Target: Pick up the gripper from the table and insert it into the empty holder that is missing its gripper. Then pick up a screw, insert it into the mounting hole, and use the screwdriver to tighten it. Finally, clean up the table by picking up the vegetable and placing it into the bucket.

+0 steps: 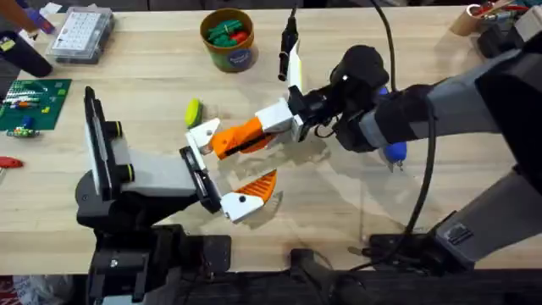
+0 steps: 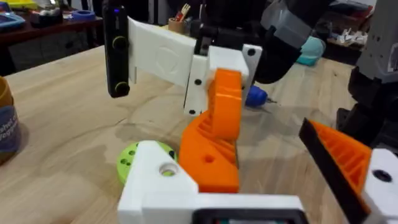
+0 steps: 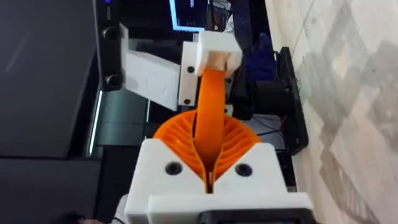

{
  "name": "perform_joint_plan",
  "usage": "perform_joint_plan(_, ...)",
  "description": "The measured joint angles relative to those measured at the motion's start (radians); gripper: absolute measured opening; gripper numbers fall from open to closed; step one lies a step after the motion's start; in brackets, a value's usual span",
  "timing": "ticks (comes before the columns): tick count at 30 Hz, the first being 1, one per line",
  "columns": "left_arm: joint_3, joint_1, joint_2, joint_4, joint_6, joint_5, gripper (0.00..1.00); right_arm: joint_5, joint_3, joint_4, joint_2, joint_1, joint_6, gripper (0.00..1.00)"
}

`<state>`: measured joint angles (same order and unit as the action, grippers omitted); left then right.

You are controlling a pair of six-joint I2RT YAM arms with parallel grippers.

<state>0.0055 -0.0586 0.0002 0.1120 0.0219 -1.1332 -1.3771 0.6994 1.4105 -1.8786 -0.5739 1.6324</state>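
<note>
My right gripper (image 1: 278, 119) is shut on the gripper (image 1: 241, 137), an orange wedge, whose broad end lies against the empty white holder (image 1: 201, 134) of my left gripper (image 1: 222, 169), which is open. In the left wrist view the wedge (image 2: 217, 137) stands beside the holder (image 2: 155, 186), with the mounting hole (image 2: 166, 168) showing. The ribbed orange finger (image 1: 257, 186) is on the other jaw. The screwdriver (image 1: 394, 151) lies under the right arm. A lime-green vegetable slice (image 1: 193, 110) lies behind the holder. The bucket (image 1: 229, 38) stands at the back. A screw is out of view.
A clear parts box (image 1: 80, 34) and a green circuit board (image 1: 30, 102) sit at the far left. A black cable end (image 1: 288, 38) lies right of the bucket. A cup of tools (image 1: 470, 17) stands at the back right.
</note>
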Motion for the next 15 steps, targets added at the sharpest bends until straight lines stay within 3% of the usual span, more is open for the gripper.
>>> perform_joint_plan(6,0.0,0.0,0.0,0.001,0.014,0.0,0.986,0.013,0.001,-0.115,0.0,0.0,-0.082,0.018)
perform_joint_plan(15,0.0,0.0,0.0,0.001,0.02,0.002,0.986,0.031,0.001,-0.125,0.0,0.0,-0.157,0.018)
